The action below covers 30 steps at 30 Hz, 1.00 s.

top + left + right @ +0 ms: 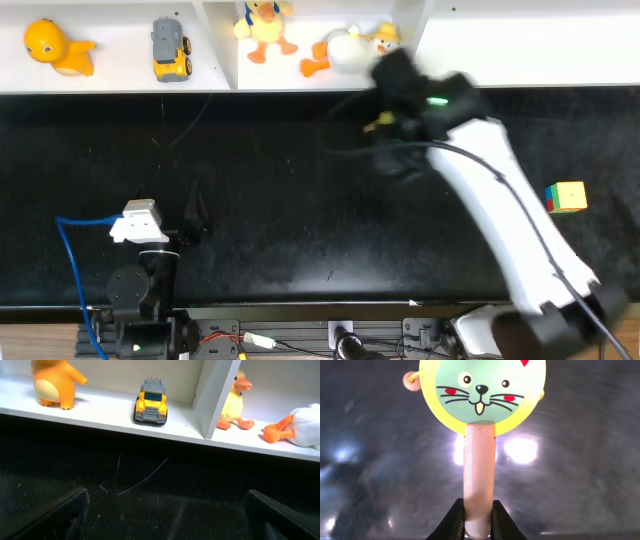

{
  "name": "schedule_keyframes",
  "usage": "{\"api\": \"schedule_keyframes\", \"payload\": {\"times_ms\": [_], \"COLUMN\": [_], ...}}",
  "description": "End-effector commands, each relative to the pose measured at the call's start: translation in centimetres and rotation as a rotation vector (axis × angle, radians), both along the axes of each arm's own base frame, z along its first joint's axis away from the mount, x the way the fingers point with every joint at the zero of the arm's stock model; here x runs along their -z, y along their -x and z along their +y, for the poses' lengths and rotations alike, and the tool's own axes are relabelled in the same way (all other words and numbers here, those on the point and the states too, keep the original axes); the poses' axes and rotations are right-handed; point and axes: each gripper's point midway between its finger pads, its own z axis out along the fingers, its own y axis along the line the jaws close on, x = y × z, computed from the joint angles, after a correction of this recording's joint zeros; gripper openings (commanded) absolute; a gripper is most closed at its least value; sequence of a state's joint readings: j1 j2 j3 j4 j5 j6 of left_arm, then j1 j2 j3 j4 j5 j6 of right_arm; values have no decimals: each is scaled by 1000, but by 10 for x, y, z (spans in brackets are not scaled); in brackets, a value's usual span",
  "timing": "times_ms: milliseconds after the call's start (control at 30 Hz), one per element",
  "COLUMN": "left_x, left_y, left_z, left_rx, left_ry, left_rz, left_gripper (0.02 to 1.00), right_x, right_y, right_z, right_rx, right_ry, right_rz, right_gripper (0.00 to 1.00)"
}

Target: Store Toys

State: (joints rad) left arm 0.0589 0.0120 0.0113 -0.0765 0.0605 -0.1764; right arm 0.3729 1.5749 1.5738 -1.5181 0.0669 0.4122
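- Right tool [479, 521] is clamped tight on the wooden handle [479, 465] of a cat-face rattle drum [481, 395]. The drum head points away from the fingers, with the dark desk [280, 200] beneath it.
- From above, that arm reaches toward the desk's far edge, close in front of the white shelf [120, 84], near the divider between the middle and right bays.
- Left tool [167, 497] is spread wide and holds nothing, parked near the desk's front-left corner and facing the shelf.
- Score so far: four toys shelved. Orange figure [55, 47] and toy truck [171, 48] sit in the left bay, yellow duck [265, 28] and white duck [345, 52] in the middle one.
- Left to do, I reckon: the rattle needs placing, and a colour cube [566, 196] waits on the desk by the right edge.
- The right wrist camera reveals the grip and the cat face, which the overhead shot hides behind the arm. The overhead supplies the cube and both arms' positions. The left wrist camera gives a front-on look at the shelved toys.
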Motion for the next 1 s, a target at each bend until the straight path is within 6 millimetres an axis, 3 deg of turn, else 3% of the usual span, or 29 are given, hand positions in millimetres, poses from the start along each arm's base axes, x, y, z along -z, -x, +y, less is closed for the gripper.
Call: {"api": "schedule_keyframes", "payload": {"times_ms": [33, 167, 300, 567, 1000], "left_x": [0, 0, 0, 0, 0], "left_y": [0, 0, 0, 0, 0], "left_z": [-4, -4, -4, -4, -4], "left_rx": [21, 22, 22, 21, 22], "left_ry": [8, 8, 8, 8, 8], "left_rz": [-5, -5, -5, -5, -5], "left_gripper": [998, 996, 996, 998, 998], "right_x": [8, 16, 15, 17, 35], "right_y": [7, -5, -34, -90, -145], "right_z": [-63, -98, -110, -110, -105], "right_rx": [156, 190, 100, -93, -148], "right_ry": [66, 64, 56, 98, 104], "right_rz": [4, -22, -132, -341, -513], "right_gripper": [45, 45, 47, 45, 49]}}
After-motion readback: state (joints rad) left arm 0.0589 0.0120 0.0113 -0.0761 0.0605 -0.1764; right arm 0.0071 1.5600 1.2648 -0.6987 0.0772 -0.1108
